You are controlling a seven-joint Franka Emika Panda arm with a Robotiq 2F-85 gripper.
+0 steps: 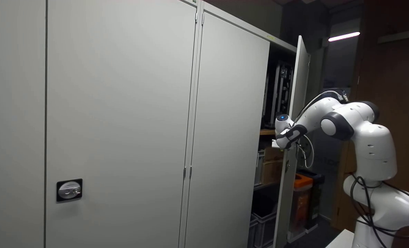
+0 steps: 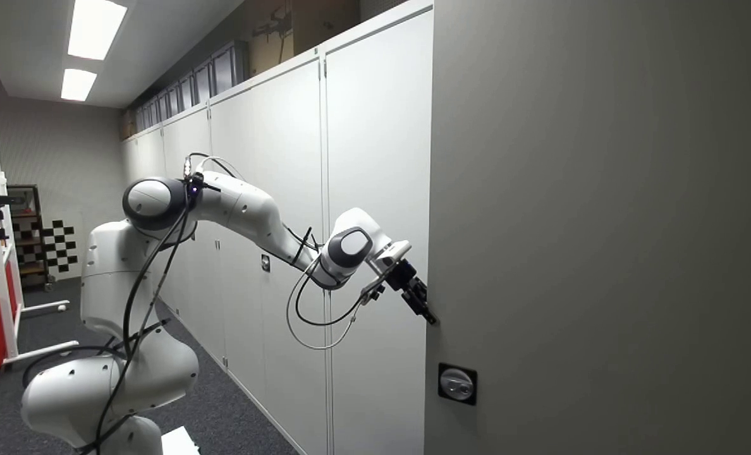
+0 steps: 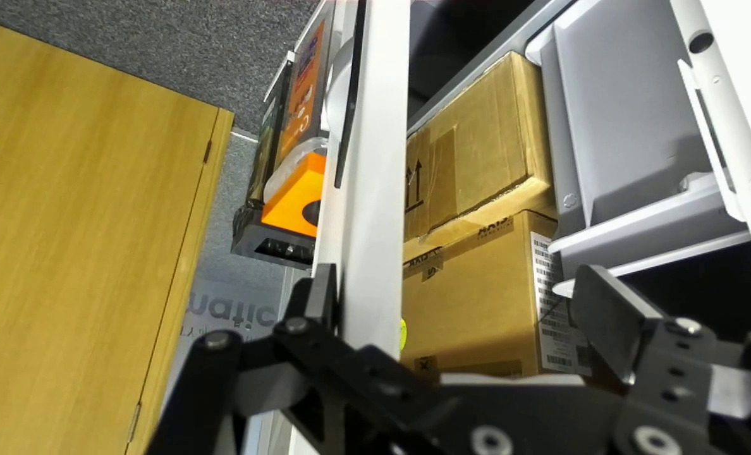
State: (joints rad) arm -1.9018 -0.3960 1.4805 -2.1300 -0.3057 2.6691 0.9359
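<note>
A tall light-grey cabinet door stands open, seen in both exterior views [image 1: 298, 82] [image 2: 603, 221]. Its narrow edge [image 3: 375, 158] runs between the fingers of my gripper [image 3: 463, 300] in the wrist view. The gripper is open, with the edge close to the left finger and a wide gap to the right finger. I cannot tell whether the left finger touches the door. In an exterior view the gripper [image 2: 431, 316] is at the door's edge, above its round handle [image 2: 457, 383]. Behind the fingers, inside the cabinet, are cardboard boxes [image 3: 470, 284] and a grey bin [image 3: 628, 107].
A closed cabinet door [image 1: 232, 113] stands beside the opening. An orange-topped waste bin [image 1: 302, 181] is behind the open door, also in the wrist view [image 3: 299, 196]. A wooden door [image 3: 85, 221] lies beyond. More closed cabinets [image 2: 287, 189] line the wall beside the arm.
</note>
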